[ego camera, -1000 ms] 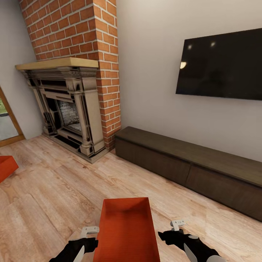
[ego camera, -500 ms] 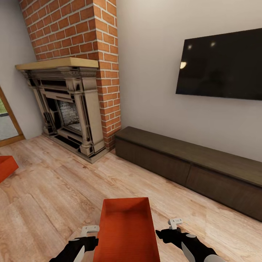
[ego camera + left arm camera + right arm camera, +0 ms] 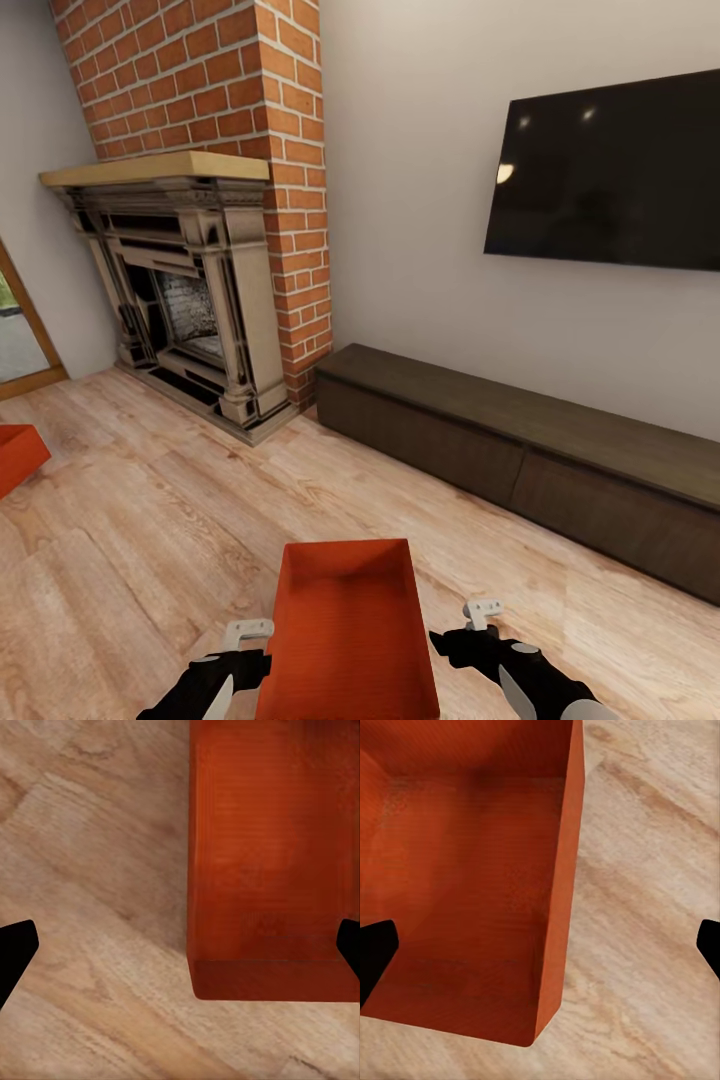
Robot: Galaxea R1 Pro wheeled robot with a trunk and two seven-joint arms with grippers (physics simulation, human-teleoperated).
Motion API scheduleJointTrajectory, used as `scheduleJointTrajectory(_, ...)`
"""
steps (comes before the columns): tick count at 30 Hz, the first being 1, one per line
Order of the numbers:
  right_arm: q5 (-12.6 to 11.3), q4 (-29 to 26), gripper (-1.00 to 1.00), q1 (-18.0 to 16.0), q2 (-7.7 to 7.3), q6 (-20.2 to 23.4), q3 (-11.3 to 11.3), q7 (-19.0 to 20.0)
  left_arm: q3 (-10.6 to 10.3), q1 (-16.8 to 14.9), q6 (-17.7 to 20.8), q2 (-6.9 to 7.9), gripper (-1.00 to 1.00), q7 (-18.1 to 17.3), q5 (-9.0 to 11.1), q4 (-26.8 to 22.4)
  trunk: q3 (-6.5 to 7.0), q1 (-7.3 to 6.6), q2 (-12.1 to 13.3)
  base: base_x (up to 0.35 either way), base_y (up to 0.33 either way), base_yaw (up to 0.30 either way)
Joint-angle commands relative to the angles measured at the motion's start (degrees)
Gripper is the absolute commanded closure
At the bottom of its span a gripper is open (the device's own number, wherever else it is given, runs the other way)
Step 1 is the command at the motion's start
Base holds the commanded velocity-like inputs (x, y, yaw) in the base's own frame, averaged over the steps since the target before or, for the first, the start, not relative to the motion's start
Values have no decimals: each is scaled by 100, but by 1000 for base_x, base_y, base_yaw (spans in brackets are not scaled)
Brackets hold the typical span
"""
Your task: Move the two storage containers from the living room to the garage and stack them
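One orange-red storage container (image 3: 350, 630) sits on the light wood floor of the living room, right in front of me in the head view. My left gripper (image 3: 235, 662) hangs open by its left wall, and in the left wrist view this gripper (image 3: 180, 949) straddles that wall of the container (image 3: 270, 855). My right gripper (image 3: 465, 645) is open at the right wall; in the right wrist view the gripper (image 3: 540, 949) has one finger over the container (image 3: 465, 870) and one over the floor. The second container (image 3: 15, 458) lies at the far left edge, cut off.
A brick fireplace (image 3: 190, 290) stands at the back left, with a long dark cabinet (image 3: 520, 450) along the wall under the TV (image 3: 610, 170). A doorway (image 3: 15, 340) opens at the far left. Bare wood planks (image 3: 150, 520) stretch between the two containers.
My right gripper has shifted slightly inward toward the container's right wall. The whole picture has moved a little, so the head camera moved. The containers stay put.
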Motion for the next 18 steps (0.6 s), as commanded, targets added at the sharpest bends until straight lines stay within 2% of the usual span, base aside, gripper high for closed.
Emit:
scheduleJointTrajectory(1, 17, -5, -100, -2, -3, 8, 0, 15, 33, -1, 33, -7, -100, 2, -4, -12, -7, -1, -2, 0, 0, 0)
scheduleJointTrajectory(18, 17, -5, -100, -2, -3, 8, 1, 13, 33, -1, 27, -7, -100, 11, 4, -12, -10, -1, -2, 0, 1, 0)
